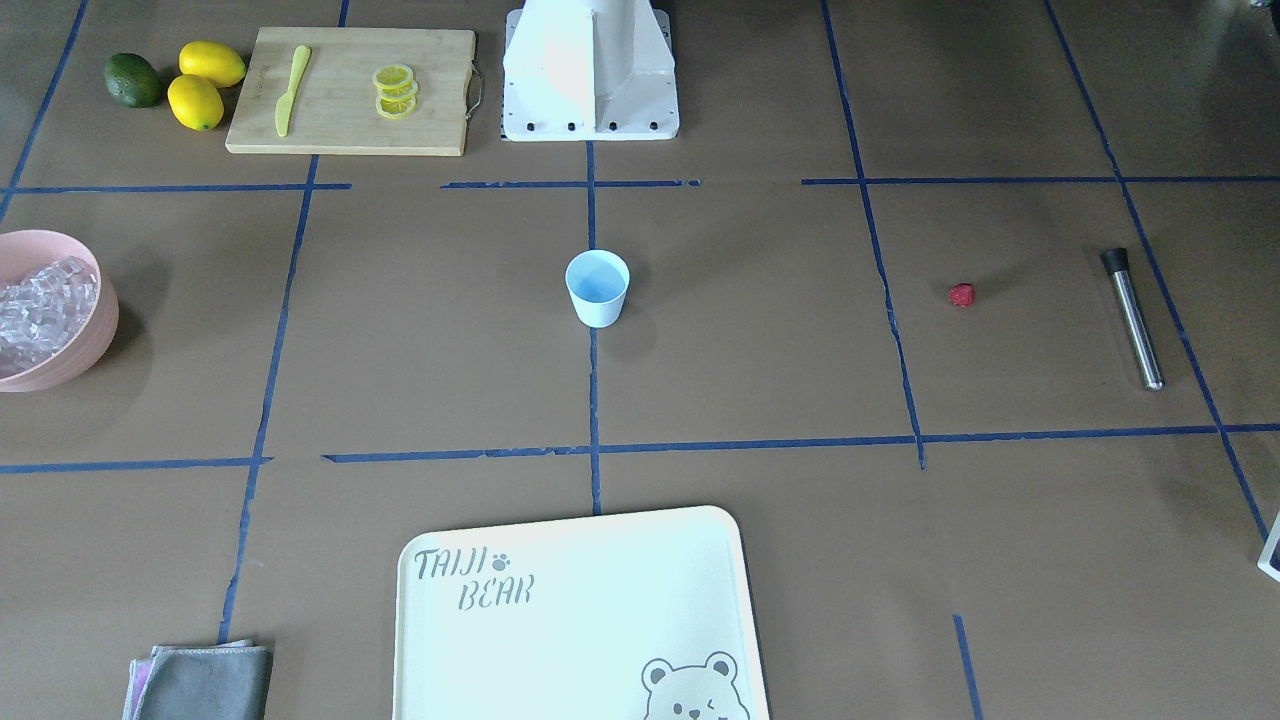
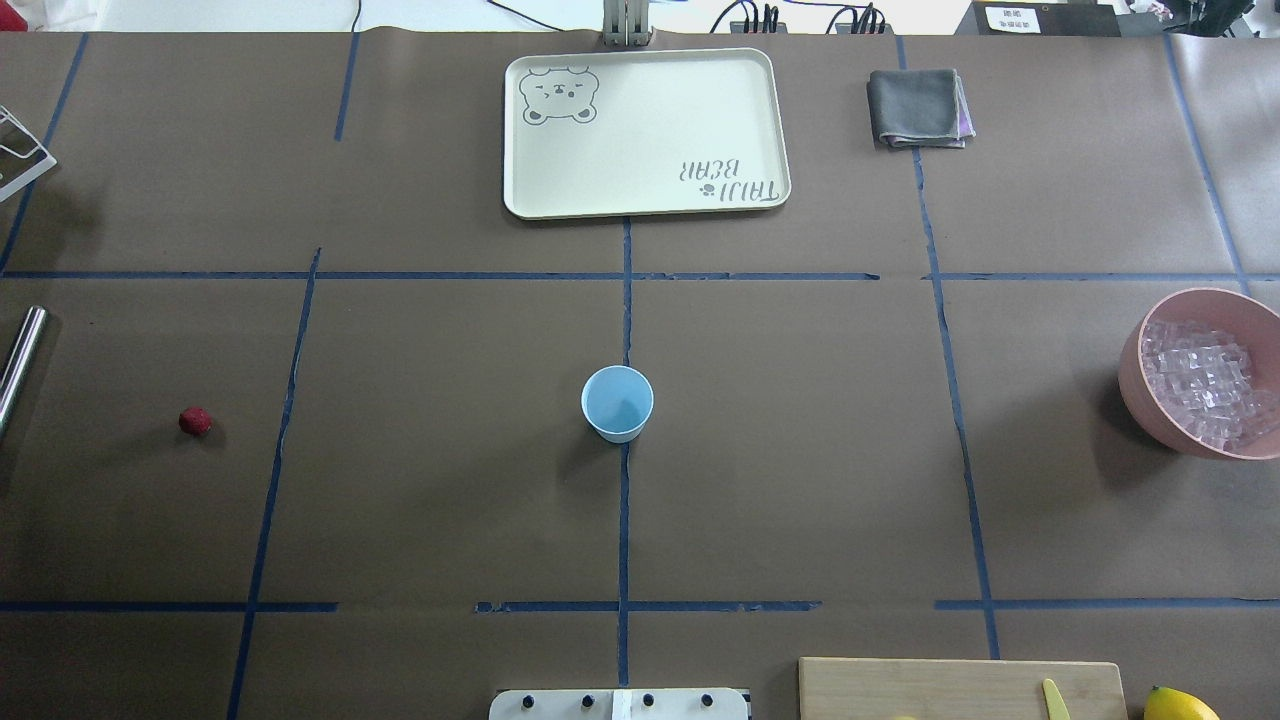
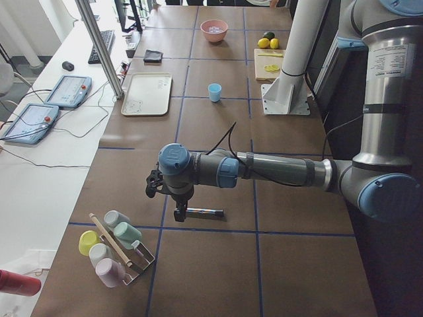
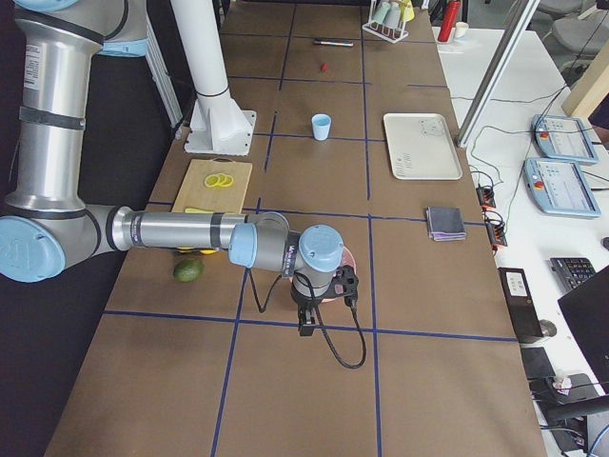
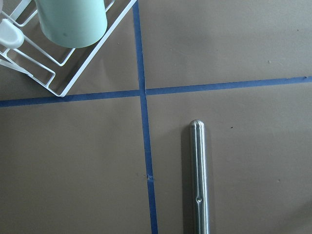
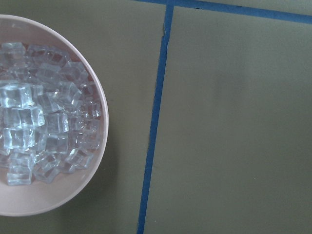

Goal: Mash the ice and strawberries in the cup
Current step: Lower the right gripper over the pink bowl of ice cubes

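Pinch the tiny, probably soft strawberry (image 2: pixel 195 421), nine o'clock of the cup (image 2: pixel 617 403) from overhead, lightly across its sides; you cannot tell how wide the left hand (image 3: pixel 179 212) or right hand (image 4: pixel 305 327) stands.

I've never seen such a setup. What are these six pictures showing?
It is a robot with two jointed arms at a brown table. Two pictures look down from opposite sides, two look along the table from its ends, and two come from wrist cameras. A pale blue cup stands mid-table, seemingly empty. The left gripper hangs by a metal rod, near a strawberry; the right gripper hangs by a pink bowl of ice. Whether they are open I cannot tell.
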`<state>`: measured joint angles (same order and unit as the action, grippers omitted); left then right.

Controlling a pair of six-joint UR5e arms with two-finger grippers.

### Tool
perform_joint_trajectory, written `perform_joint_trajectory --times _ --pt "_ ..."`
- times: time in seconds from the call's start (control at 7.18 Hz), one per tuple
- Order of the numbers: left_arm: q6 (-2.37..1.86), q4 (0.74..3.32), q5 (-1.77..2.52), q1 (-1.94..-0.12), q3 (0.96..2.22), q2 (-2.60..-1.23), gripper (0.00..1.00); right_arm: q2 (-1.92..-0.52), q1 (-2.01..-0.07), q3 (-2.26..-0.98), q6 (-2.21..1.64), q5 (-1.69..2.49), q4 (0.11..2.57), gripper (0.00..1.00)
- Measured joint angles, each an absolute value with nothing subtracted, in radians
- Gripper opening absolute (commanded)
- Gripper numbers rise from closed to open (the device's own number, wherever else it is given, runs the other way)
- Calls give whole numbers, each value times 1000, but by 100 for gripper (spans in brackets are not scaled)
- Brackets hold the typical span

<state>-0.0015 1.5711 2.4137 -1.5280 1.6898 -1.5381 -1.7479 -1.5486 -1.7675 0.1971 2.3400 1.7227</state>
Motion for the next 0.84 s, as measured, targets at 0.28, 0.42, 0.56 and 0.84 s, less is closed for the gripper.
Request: perform_joint_trajectory --times 0.28,0.42,0.56,0.84 --pt "-2 1571 2420 -1528 1694 -1533 100 -1745 -1549 -1771 195 2365 1723 99" --pt "-2 1571 2421 -1528 1696 -1531 100 -1743 -1549 -1773 194 2376 1723 99" --pt "-2 1571 2422 -1528 1698 -1530 100 -1743 -1549 -1779 194 2384 1723 99" --pt "-2 1574 2424 -1528 1700 -1522 100 -1743 -1548 -1796 195 2387 1722 99"
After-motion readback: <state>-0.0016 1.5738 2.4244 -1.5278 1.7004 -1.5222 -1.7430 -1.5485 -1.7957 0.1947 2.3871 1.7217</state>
